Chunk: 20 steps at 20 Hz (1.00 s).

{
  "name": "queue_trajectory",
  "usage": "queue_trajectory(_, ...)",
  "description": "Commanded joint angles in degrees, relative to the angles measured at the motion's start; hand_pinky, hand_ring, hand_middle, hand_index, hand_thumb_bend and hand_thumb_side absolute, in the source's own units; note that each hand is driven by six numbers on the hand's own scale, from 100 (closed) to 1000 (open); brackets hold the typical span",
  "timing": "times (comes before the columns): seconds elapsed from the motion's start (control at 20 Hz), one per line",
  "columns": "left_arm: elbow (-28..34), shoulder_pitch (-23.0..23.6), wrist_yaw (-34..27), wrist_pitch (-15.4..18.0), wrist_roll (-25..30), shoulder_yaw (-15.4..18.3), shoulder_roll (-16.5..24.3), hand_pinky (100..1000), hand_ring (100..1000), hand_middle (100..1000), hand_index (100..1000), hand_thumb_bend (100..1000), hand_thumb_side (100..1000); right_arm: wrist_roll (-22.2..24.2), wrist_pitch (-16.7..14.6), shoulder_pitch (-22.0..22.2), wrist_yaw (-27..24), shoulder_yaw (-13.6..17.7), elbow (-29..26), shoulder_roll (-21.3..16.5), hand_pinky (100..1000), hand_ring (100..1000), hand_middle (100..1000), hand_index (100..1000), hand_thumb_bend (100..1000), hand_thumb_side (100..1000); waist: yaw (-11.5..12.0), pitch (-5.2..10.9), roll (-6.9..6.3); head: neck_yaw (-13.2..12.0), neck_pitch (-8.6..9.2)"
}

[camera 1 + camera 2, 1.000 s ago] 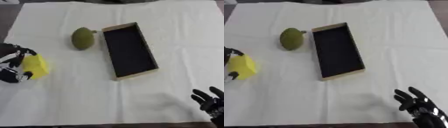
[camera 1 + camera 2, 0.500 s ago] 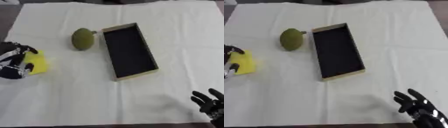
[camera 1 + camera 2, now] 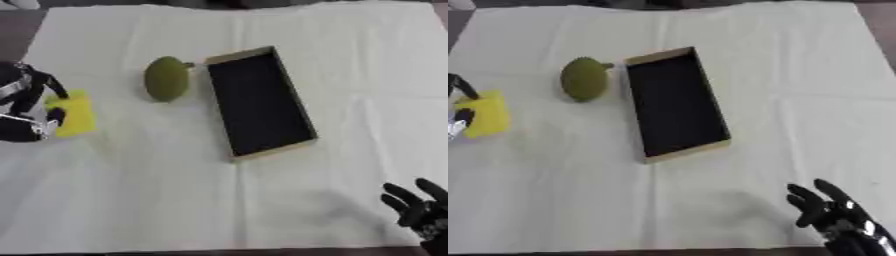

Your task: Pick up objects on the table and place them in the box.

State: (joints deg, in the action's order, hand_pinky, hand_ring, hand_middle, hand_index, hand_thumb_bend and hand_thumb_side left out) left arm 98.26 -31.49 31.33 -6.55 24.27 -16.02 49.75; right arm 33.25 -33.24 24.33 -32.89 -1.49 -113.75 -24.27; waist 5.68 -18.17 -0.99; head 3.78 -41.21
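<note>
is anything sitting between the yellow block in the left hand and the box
Yes. The green fruit lies on the cloth just left of the box, roughly between it and the yellow block in the left hand. A straight low carry could meet it; lifting over looks clear.

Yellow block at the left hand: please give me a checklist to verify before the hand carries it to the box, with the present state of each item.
1. Left hand curled round the yellow block: ok.
2. Block lifted off the white cloth: ok.
3. Box open, dark inside holds nothing: ok.
4. Green fruit lies beside the box's left wall, near the path from block to box: not ok, pass in front of it or above it.
5. Right hand open at the lower right, away from the box: ok.
</note>
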Motion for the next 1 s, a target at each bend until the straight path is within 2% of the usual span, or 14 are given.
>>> queue_trajectory(0.05, 2.19, -1.5, -0.38, 0.18, -1.0, 1.7, 1.32, 548, 239, 198, 360, 100, 181, 18.72, -18.73, 0.5, 0.22, -0.02, -0.84, -0.21, 1000, 1000, 600, 1000, 100, 462, 0.11, 0.9, 0.02, 0.05, 0.43)
queue_trajectory(0.3, 4.22, -2.98, -1.5, -0.04, -2.75, 2.59, 1.09, 527, 221, 165, 316, 100, 170, 18.72, -18.73, 0.43, -0.09, -0.25, -0.84, -0.19, 1000, 1000, 600, 1000, 100, 447, 0.19, 0.94, 0.16, 0.08, 0.42)
queue_trajectory(0.55, 6.48, -6.46, -3.26, 0.56, -3.91, 2.67, 0.3, 523, 217, 161, 320, 100, 134, 18.72, -18.73, 0.45, -0.4, -0.31, -0.84, -0.22, 1000, 1000, 600, 1000, 100, 435, 0.35, 1.09, 0.23, 0.43, 0.5)
queue_trajectory(0.8, 8.15, -14.69, -5.41, 2.93, -1.58, -0.65, -3.55, 520, 215, 159, 321, 100, 121, 18.72, -18.73, 0.26, -1.62, -0.39, -0.84, -0.88, 1000, 1000, 602, 1000, 100, 410, 0.33, 1.42, 0.32, 1.1, 0.26)
queue_trajectory(1.0, 7.18, -22.31, -6.52, 4.48, 2.42, -4.86, -10.06, 517, 213, 156, 321, 100, 134, 18.72, -18.73, -0.38, -3.78, -0.36, -0.84, -1.6, 1000, 1000, 606, 1000, 100, 372, 0.02, 1.54, 0.56, 1.9, 0.06)
